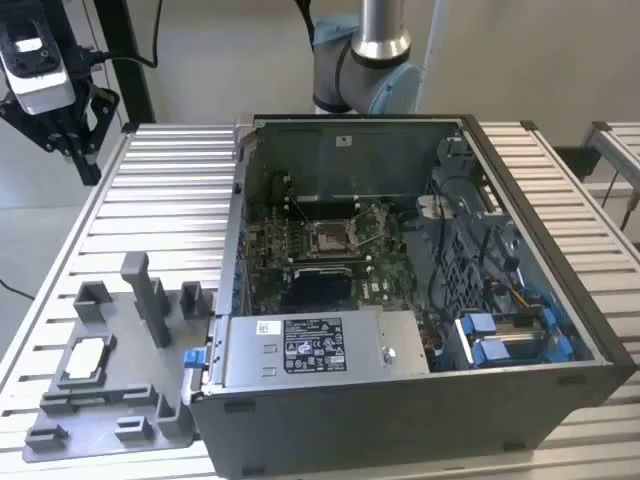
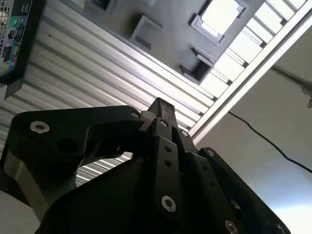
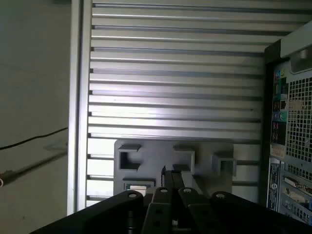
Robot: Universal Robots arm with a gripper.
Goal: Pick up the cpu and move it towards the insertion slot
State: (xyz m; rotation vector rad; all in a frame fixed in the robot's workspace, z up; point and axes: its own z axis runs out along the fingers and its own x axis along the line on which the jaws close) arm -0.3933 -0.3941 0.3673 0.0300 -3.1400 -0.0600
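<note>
The jaws are pressed together and hold nothing, hanging over the ribbed tabletop [image 1: 170, 200] at the exterior view's left. The cpu [image 1: 85, 358] lies flat in a grey holder [image 1: 120, 395], well apart from them. The insertion slot [image 1: 330, 236] sits on the green board inside the open computer case [image 1: 400, 420], beside that holder.

Tall fixture post [image 1: 152, 300] just beside cpu [image 1: 88, 358]
</note>
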